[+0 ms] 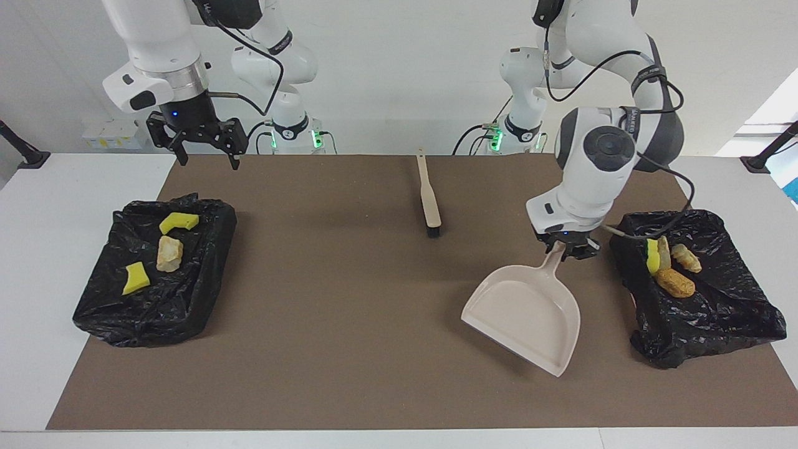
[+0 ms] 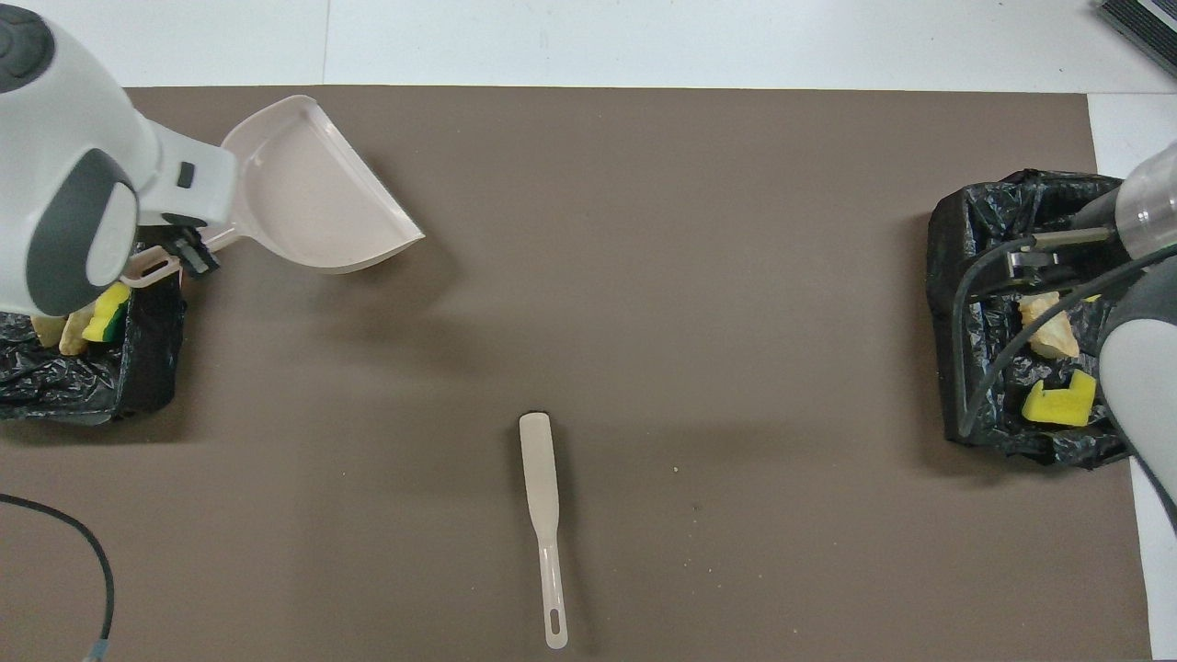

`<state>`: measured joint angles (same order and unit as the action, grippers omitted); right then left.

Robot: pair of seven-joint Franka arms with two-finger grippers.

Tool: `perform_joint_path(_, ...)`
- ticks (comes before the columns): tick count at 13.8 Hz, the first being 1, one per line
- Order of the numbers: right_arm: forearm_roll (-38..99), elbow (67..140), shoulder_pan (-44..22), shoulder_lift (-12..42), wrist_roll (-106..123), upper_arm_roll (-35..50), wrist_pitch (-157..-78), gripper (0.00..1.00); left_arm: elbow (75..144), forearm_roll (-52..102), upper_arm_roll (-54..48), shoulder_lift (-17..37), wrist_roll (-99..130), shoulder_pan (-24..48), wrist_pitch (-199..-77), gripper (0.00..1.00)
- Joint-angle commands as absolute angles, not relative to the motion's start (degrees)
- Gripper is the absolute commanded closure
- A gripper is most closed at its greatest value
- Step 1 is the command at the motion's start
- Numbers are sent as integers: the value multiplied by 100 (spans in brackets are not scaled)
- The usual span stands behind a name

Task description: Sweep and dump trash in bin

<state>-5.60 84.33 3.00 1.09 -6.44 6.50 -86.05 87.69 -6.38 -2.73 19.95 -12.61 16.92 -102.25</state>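
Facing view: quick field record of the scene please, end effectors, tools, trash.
left end effector: shut on dustpan handle
dustpan: empty, over the mat beside the bin at the left arm's end
right end effector: open, empty, raised over the mat's edge
brush: lying on mat, untouched
bin, left arm's end: four trash pieces
bin, right arm's end: three trash pieces

Brown mat point(image 1: 349, 324): middle stretch bare and passable from the brush point(image 1: 429, 198) outward to the table edge farthest from the robots. Brush lies alone, nearer to the robots, open mat on both its sides. Obstacles: dustpan point(image 1: 530, 312), tilted just beside the black-lined bin point(image 1: 717, 312) at the left arm's end; second black-lined bin point(image 1: 187, 293) at the right arm's end. White table margin point(image 1: 37, 262) flanks the mat.
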Motion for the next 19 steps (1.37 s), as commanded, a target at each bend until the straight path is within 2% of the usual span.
perform_joint_path(1, -327, 8893, 396, -271, -764, 624, -8561, 0, 8877, -457, -158, 2065, 284, 2266, -10546, 100)
perform_joint_path(3, -115, 9385, 404, -579, -782, 493, -8814, 0, 9008, -203, -158, 2065, 1131, 2635, -10835, 100)
perform_joint_path(7, -114, 9378, 343, -580, -800, 352, -8789, 0, 9026, -70, -167, 2153, 2301, 3049, -11144, 100)
perform_joint_path(11, -141, 9352, 272, -571, -644, 325, -8798, 0, 9044, 272, -176, 2241, 2733, 3111, -11408, 100)
perform_joint_path(14, -132, 9360, 264, -580, -457, 211, -8798, 0, 8974, 299, -158, 2609, 2995, 3374, -11548, 100)
perform_joint_path(16, -123, 9378, 246, -580, -466, 202, -8798, 0, 8965, 299, -167, 2628, 3067, 3357, -11584, 100)
perform_joint_path(17, -132, 9378, 246, -580, -457, 202, -8789, 0, 8974, 299, -167, 2628, 3067, 3331, -11575, 96)
perform_joint_path(19, -132, 9404, 237, -598, -378, 202, -8798, 0, 8974, 273, -158, 2619, 3067, 3305, -11505, 63)
